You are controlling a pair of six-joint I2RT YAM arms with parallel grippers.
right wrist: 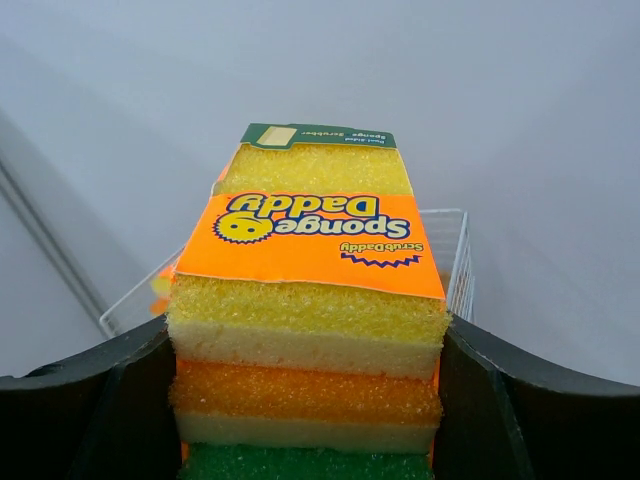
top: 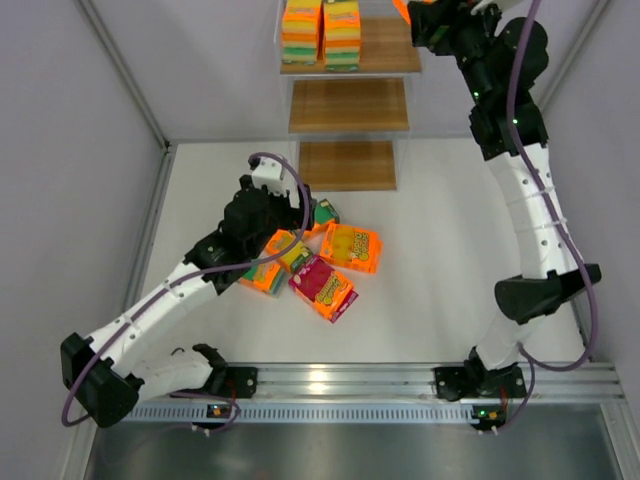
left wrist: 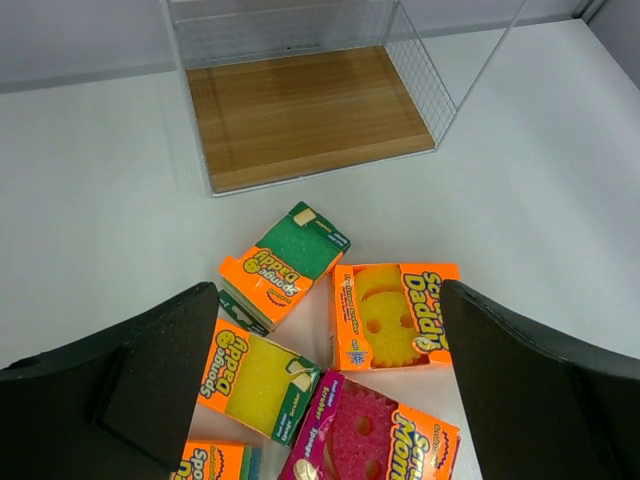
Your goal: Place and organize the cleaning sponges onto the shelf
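Left fingers (left wrist: 140,390) spread wide above the loose sponge packs (top: 349,247) clustered on the surface (top: 450,200) before the shelf (top: 348,105), while the right fingers (right wrist: 90,410) grip a layered sponge pack (right wrist: 310,300) up beside its top tier, where two stacks (top: 300,32) sit.

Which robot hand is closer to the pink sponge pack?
Left. The open left gripper hovers high above the table, behind and to the left of the magenta rectangular sponge pack; the right gripper is far off by the wooden shelf, gripping a yellow sponge pack.

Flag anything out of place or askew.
The loose sponge packs lie jumbled on the table, each at a different angle, crowded together; the green one sits skewed. Nothing looks torn or spilled.
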